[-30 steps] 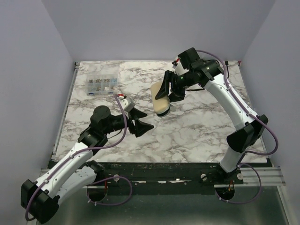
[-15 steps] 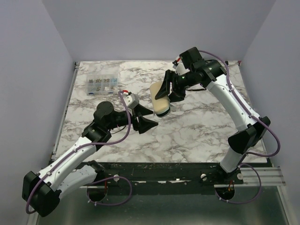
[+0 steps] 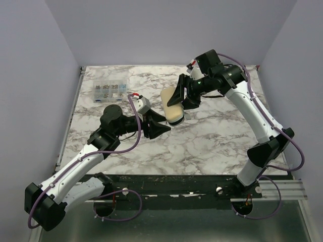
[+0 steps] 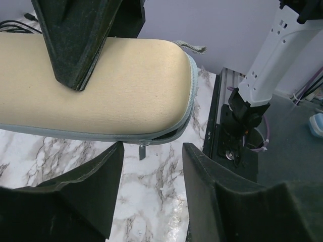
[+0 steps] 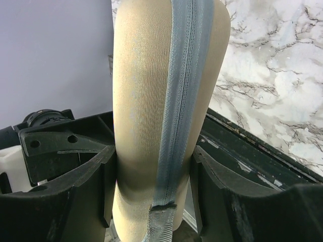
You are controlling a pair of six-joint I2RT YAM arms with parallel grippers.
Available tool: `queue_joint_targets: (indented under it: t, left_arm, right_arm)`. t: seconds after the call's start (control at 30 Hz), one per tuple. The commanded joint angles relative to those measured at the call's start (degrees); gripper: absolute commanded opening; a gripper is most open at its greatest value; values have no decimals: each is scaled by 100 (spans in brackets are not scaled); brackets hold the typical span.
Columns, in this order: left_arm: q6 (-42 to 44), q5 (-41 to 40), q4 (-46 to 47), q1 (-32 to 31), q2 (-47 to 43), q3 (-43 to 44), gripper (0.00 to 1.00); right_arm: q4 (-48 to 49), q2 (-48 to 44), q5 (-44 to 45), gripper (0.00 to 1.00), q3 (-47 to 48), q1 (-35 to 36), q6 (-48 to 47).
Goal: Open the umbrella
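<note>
Right gripper (image 3: 177,99) clamps the sleeved umbrella (image 3: 172,113) above the table (image 3: 217,143); left gripper (image 3: 160,127), jaws apart, faces the zipper pull (image 4: 142,150) at its end. Best practice: pinch the pull squarely, then draw along the seam.

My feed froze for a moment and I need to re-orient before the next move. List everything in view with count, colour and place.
umbrella: one, in a cream-beige sleeve, held over the middle of the table
zipper: one, grey-blue, running along the sleeve; its pull hangs under the sleeve's near end
compartment box: one, clear, far left of the table
table: one, white and grey marble
arms: two, white and black with purple cables, left arm and right arm
right gripper: one, black, shut on the umbrella
left gripper: one, black, open, at the sleeve's near end
</note>
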Motion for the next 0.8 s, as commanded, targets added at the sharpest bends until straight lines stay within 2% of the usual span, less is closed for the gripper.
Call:
queue_joint_targets:
  t: [0.0, 0.23, 0.37, 0.5, 0.57, 0.63, 0.77]
  left_arm:
    - [258, 186, -93, -40, 32, 326, 47]
    - [340, 141, -294, -40, 70, 425, 32]
    - [262, 6, -270, -44, 51, 428, 28]
    - [172, -20, -236, -44, 64, 428, 20]
    - [102, -63, -173, -48, 51, 415, 12]
    - [52, -98, -127, -47, 29, 419, 0]
    - [-56, -225, -187, -46, 22, 499, 0]
  right_arm:
    - [250, -320, -338, 1, 232, 34, 78]
    - [321, -393, -425, 1, 193, 34, 105]
    - [321, -406, -477, 1, 216, 33, 108]
    - [321, -415, -519, 1, 228, 31, 102]
    - [315, -422, -546, 1, 219, 34, 87]
    - [296, -426, -548, 1, 202, 31, 60]
    - [285, -473, -574, 1, 125, 34, -1]
